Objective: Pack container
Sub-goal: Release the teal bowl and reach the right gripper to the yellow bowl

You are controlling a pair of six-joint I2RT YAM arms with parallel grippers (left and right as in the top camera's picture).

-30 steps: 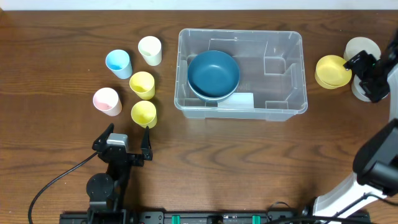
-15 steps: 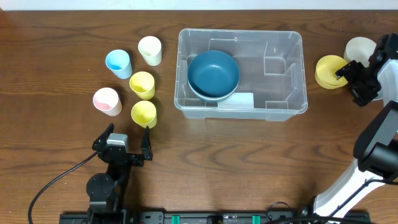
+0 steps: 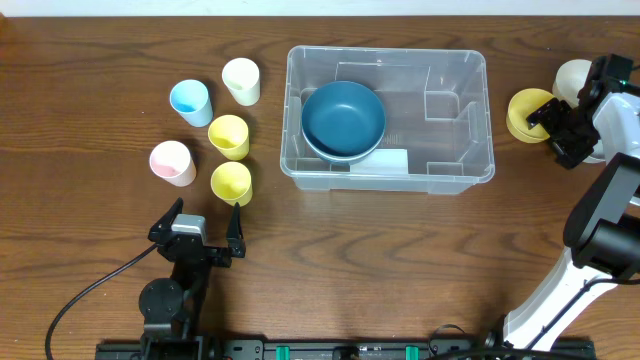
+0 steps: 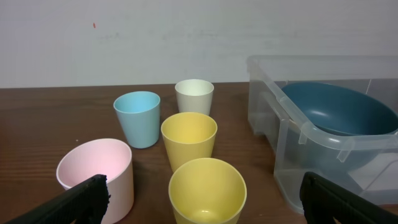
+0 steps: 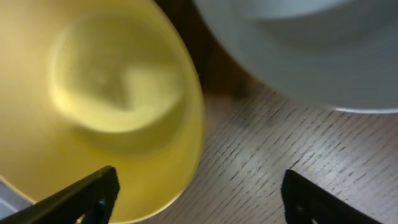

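The container [image 3: 400, 50] is sitting at the middle back of the desk [image 3: 400, 260] and is holding one blue bowl [image 3: 343, 120], which is lying in its left half. A white patch [image 3: 381, 161] is showing by the front wall beside the bowl, and I cannot tell what it is. Left of the container, five cups are standing upright: a cream cup [image 3: 241, 80], a blue cup [image 3: 190, 101], a far yellow cup [image 3: 228, 136], a near yellow cup [image 3: 231, 182] and a pink cup [image 3: 171, 162]. Right of the container, a yellow bowl [image 3: 530, 113] is sitting just beside a white bowl [image 3: 580, 85]. I am holding my right gripper [image 3: 553, 132] over those two with the fingers spread wide, gripping nothing. In the wrist view one fingertip is hanging over the yellow bowl's edge and the other over bare desk; I cannot tell whether either is touching. My arm is hiding part of the white bowl from above, and up close both bowls are looking blurred and cut off. I am keeping my left gripper [image 3: 200, 222] at the front of the desk, spread wide and gripping nothing, facing the cups, with the near yellow cup just ahead.
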